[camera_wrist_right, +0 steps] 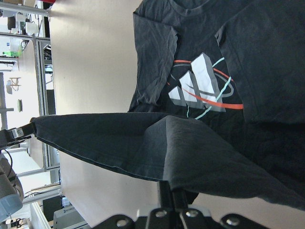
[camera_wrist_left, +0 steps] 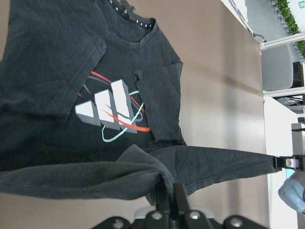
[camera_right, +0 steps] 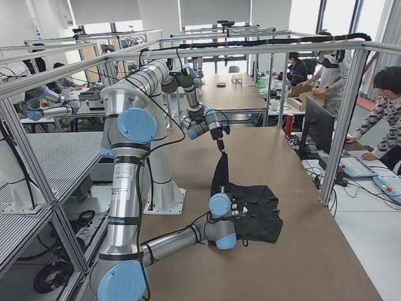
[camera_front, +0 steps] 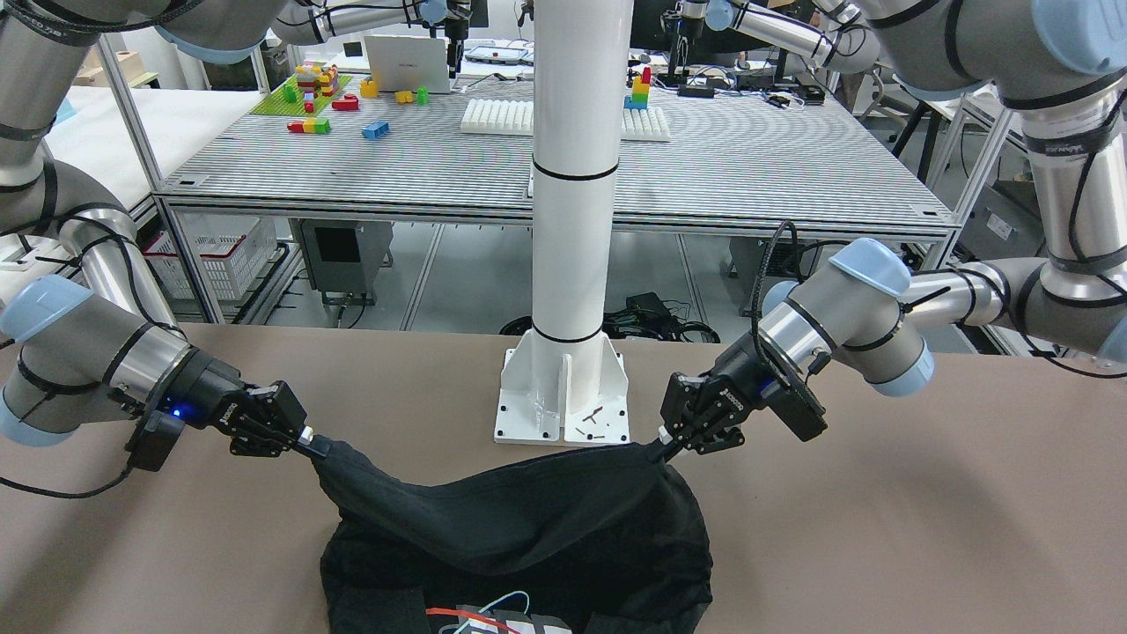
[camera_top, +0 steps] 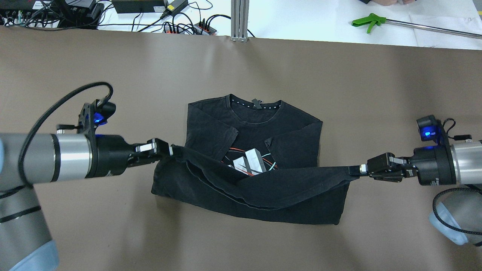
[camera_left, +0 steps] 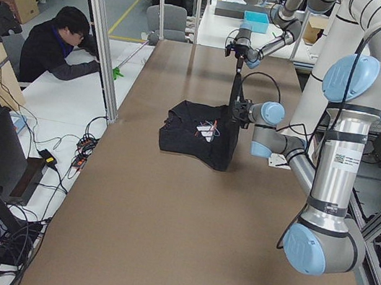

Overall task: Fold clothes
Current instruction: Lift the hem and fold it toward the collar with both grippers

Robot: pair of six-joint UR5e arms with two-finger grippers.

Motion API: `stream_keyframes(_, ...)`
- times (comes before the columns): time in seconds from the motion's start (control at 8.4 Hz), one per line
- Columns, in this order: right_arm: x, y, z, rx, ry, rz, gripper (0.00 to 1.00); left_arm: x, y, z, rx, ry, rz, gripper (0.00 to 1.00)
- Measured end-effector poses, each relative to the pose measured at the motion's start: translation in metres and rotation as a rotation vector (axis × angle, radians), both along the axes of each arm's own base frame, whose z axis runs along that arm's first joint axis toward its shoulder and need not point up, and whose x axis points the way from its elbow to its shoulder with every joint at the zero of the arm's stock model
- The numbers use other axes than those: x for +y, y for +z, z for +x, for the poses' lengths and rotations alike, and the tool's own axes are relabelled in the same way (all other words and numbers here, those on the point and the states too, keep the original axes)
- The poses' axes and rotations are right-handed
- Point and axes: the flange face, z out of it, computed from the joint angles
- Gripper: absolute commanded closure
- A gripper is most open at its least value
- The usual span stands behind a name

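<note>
The clothes are one black T-shirt point(camera_top: 211, 124) lying face up on the brown table, collar point(camera_top: 256, 103) at the far side, sleeves folded inward over a white, red and teal print point(camera_top: 248, 162). Its bottom hem is lifted off the table and sagging between both grippers. My left gripper point(camera_top: 171, 150) is shut on the hem's left corner; in the front-facing view this gripper point(camera_front: 660, 445) is on the right. My right gripper point(camera_top: 357, 169) is shut on the other corner. In each wrist view the fabric point(camera_wrist_left: 119, 174) point(camera_wrist_right: 143, 138) runs from closed fingers toward the opposite gripper.
The white column base point(camera_front: 563, 401) is bolted to the table on the robot's side of the shirt. A green-handled tool point(camera_top: 367, 22) and cables point(camera_top: 180, 26) lie past the table's far edge. A person point(camera_left: 64, 44) sits at a side desk.
</note>
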Motion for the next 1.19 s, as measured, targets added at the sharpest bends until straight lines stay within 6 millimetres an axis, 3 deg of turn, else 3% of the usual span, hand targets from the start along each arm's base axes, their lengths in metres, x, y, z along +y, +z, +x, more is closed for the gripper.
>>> stream_keyframes(0.24, -0.028, -0.011, 0.002, 0.059, 0.061, -0.033, 1.0, -0.065, 0.001, 0.012, -0.066, -0.065, -0.042, 1.0)
stream_keyframes(0.48, -0.055, -0.008, -0.003, 0.156, 0.163, -0.017, 1.0, -0.115, 0.014, 0.024, -0.12, -0.113, -0.07, 1.0)
stream_keyframes(0.83, -0.104, 0.004, -0.025, 0.264, 0.28, -0.016, 1.0, -0.162, 0.035, 0.036, -0.185, -0.153, -0.098, 1.0)
stream_keyframes(1.19, -0.141, 0.038, -0.041, 0.349, 0.368, -0.028, 1.0, -0.205, 0.068, 0.052, -0.228, -0.187, -0.124, 1.0)
